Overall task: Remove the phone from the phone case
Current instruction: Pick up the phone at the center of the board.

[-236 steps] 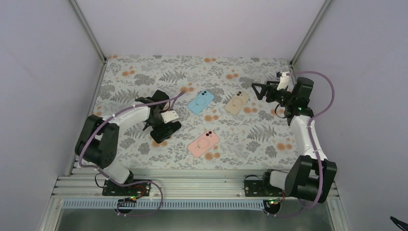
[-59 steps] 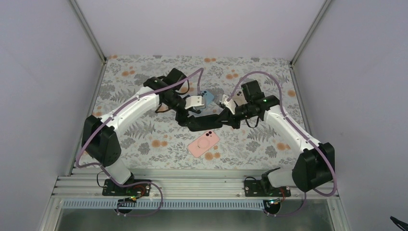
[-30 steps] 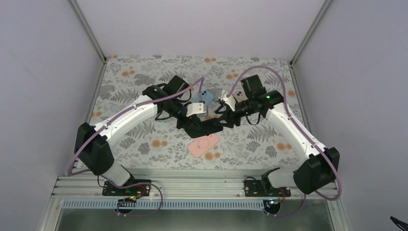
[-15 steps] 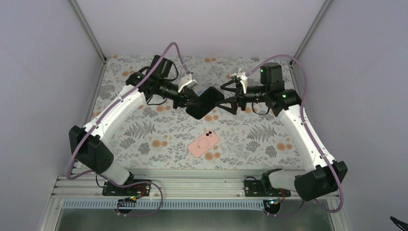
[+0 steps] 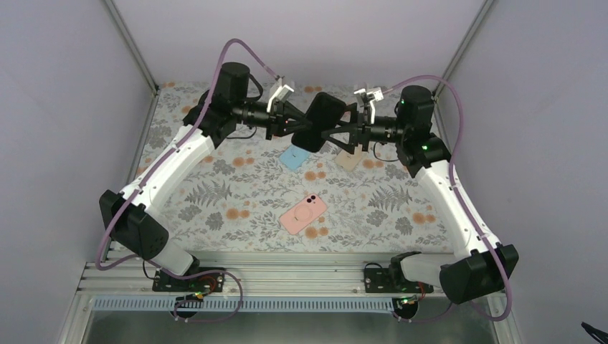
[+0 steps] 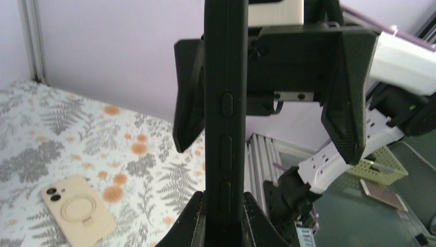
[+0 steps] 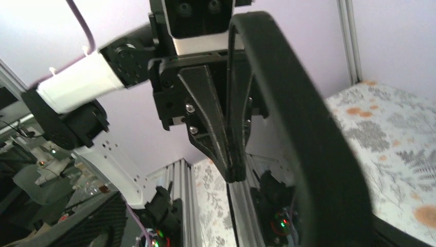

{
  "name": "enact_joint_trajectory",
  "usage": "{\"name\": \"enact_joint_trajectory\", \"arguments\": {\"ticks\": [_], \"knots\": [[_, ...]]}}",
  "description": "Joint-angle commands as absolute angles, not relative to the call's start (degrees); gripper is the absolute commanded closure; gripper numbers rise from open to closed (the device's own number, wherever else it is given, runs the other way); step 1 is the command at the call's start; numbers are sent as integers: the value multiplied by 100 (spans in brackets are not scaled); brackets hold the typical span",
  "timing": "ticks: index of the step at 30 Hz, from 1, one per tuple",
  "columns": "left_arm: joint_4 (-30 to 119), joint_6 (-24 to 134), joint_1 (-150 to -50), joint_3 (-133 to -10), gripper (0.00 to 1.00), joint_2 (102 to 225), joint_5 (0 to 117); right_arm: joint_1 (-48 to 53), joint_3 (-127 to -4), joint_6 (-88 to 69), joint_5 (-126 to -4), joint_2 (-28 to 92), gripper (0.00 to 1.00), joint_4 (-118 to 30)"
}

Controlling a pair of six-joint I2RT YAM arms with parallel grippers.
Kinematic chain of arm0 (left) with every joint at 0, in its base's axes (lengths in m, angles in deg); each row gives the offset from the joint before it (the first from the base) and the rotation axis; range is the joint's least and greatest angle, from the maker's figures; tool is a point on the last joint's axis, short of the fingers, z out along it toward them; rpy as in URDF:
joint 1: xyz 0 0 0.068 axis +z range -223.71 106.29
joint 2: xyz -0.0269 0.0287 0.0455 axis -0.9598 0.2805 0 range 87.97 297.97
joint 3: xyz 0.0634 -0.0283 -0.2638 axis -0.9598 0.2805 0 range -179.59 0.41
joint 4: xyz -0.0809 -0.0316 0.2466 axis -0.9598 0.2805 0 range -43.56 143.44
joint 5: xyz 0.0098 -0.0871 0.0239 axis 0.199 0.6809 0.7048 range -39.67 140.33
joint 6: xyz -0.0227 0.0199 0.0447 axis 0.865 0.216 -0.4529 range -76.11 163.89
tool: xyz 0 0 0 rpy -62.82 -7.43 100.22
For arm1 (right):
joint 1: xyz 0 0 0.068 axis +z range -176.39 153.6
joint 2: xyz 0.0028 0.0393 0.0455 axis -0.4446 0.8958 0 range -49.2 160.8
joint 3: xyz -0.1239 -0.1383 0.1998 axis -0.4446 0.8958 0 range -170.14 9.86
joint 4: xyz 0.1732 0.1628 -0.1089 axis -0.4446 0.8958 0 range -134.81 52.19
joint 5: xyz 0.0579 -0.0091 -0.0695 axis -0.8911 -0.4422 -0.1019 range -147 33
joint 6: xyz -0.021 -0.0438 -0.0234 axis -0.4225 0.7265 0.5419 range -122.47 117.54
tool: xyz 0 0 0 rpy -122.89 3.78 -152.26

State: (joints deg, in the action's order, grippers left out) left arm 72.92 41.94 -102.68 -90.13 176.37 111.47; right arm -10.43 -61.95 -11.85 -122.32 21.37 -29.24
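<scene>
— Trouble first: what could spoil this?

— The hold, I'd say. The left claw (image 5: 296,129) is clamped on one long side only of the black phone (image 5: 320,122), which hangs in the air over the blue phone (image 5: 293,157), going by the overhead view. If the right claw (image 5: 338,133) tugs the case (image 6: 224,170) off-axis, I'd expect the lot to pivot in that pinch and drop onto the blue phone.

— And the right claw itself?

— Its jaws are spread wide. It faces the left claw up over the blue phone, with one of its fingers (image 6: 187,108) close alongside the case. Whether it touches, I can't tell. If it closes across phone and case together, it only squeezes them tighter and nothing parts. It wants the case's lip alone, I think.

— Anything else?

— The case looks snug, so a hard pull may free it with a jerk.

— Count for me.

— Four phones. The black one is aloft and three lie on the worktop (image 5: 215,193). Those are the blue one, a beige phone (image 5: 349,160) just beside it on the right claw's side, and a pink phone (image 5: 303,214) nearer the robot than the blue one. Two claws. One case in hand, not yet off.
</scene>
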Motion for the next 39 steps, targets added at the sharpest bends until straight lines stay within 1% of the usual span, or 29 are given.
{"name": "enact_joint_trajectory", "arguments": {"ticks": [1, 6, 9, 12, 15, 17, 23, 26, 27, 28, 29, 31, 34, 39], "knots": [[5545, 5617, -10227, -8979, 98, 17426, 11356, -1097, -6203, -2580, -12643, 2191, 16, -4204], [4709, 6445, -10227, -8612, 98, 17462, 11370, -1125, -6357, -3449, -12714, 2350, 33, -4853], [4437, 6692, -10227, -8478, 98, 17409, 11403, -1157, -6329, -4060, -12752, 2423, 37, -5339], [4330, 6806, -10227, -8423, 98, 17370, 11422, -1209, -6297, -4460, -12751, 2475, 47, -5709], [4250, 6903, -10232, -8344, 98, 17332, 11421, -1220, -6342, -4518, -12683, 2510, 59, -5743], [4177, 6948, -10232, -8284, 98, 17320, 11425, -1223, -6396, -4467, -12666, 2536, 64, -5673], [3993, 7056, -10247, -8235, 98, 17383, 11506, -1220, -6531, -4335, -12656, 2611, 82, -5472], [3982, 7058, -10268, -8282, 98, 17432, 11542, -1220, -6490, -4417, -12702, 2634, 89, -5562], [4010, 7020, -10271, -8312, 96, 17443, 11562, -1217, -6479, -4447, -12742, 2645, 91, -5612], [4106, 6937, -10267, -8354, 91, 17460, 11585, -1230, -6474, -4482, -12783, 2651, 93, -5661], [4270, 6787, -10263, -8416, 83, 17471, 11584, -1230, -6482, -4517, -12818, 2653, 95, -5710], [4784, 6328, -10256, -8554, 70, 17470, 11539, -1269, -6501, -4544, -12870, 2649, 96, -5746], [5533, 5563, -10216, -8706, 53, 17415, 11511, -1365, -6517, -4634, -12946, 2629, 96, -5848], [6844, 4176, -10192, -8897, 49, 17292, 11542, -1553, -6535, -4923, -13119, 2584, 96, -6171]]}}
